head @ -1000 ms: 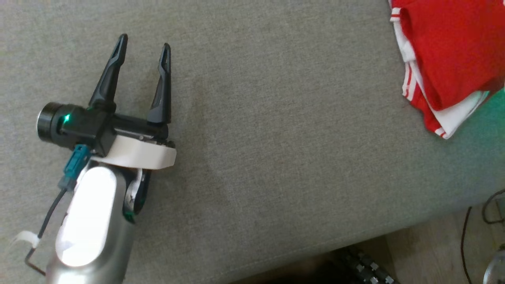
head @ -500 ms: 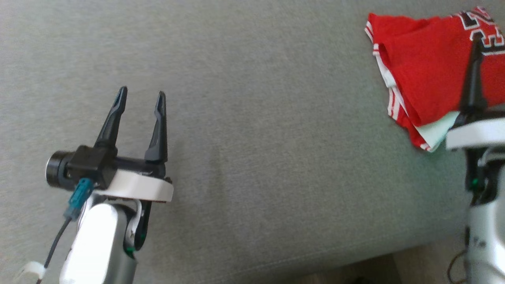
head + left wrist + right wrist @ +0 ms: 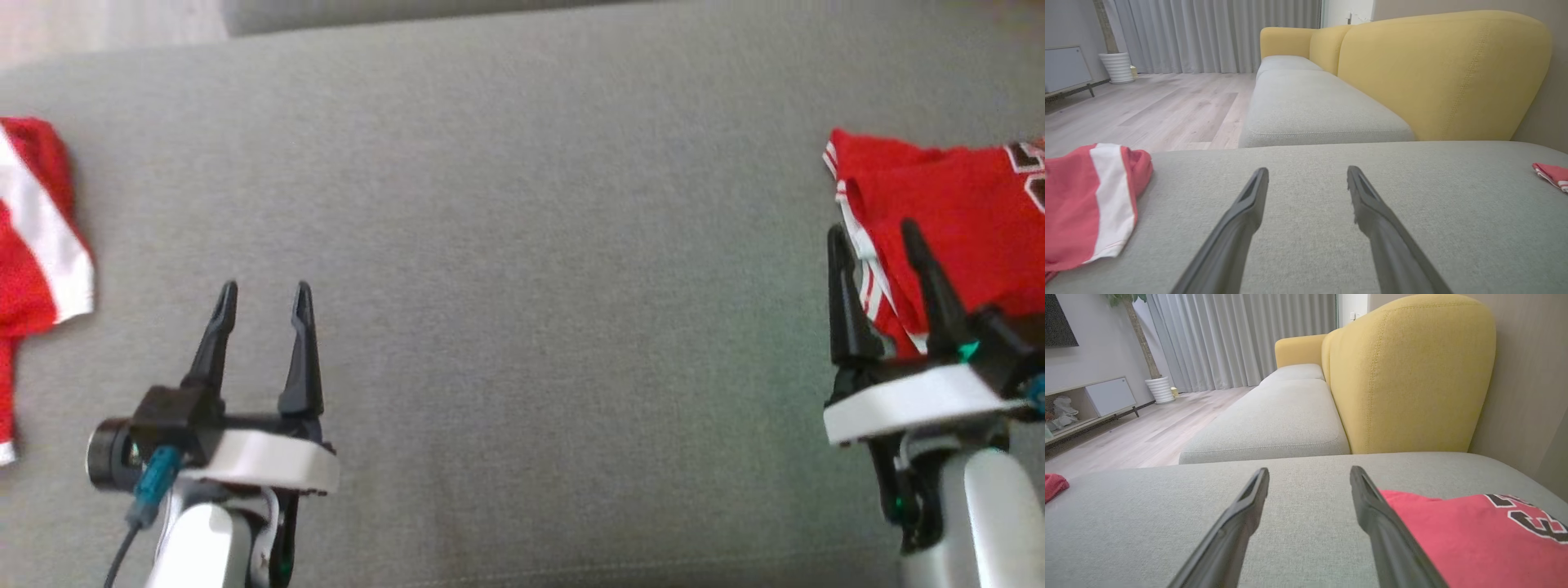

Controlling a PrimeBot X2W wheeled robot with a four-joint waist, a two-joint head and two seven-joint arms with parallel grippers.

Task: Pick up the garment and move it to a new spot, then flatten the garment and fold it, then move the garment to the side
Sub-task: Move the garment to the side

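**Work surface.** A grey seat cushion spans the head view from side to side. Its far edge runs along the top of that view. A strip of pale wooden floor shows past that edge at the upper left, and a second grey cushion adjoins it further right. Between the two grippers the cushion is bare fabric.

**Left gripper**. It sits at the lower left of the head view, with its fingers pointing toward the far edge. The fingers are spread apart with nothing between them. A crumpled red-and-white garment lies at the cushion's left side, near this gripper but apart from it. In the left wrist view the garment sits left of the fingers, close to the cushion's far edge.

**Right gripper**. It sits at the lower right, fingers likewise spread and holding nothing.

**Task item.** The red jersey lies folded at the right side of the cushion and is cut off by the right border of the head view. White-striped hems mark its left edge, and black-and-white lettering shows at its upper right. The right gripper's inner finger overlaps that left edge in the head view; contact cannot be determined. In the right wrist view the jersey lies flat beside the right-hand finger, and bare cushion lies ahead between the fingers.

**Boundaries.** A yellow backrest rises beyond the far edge, ahead and to the right. To its left the second cushion extends away, flanked by open floor up to the grey curtains.
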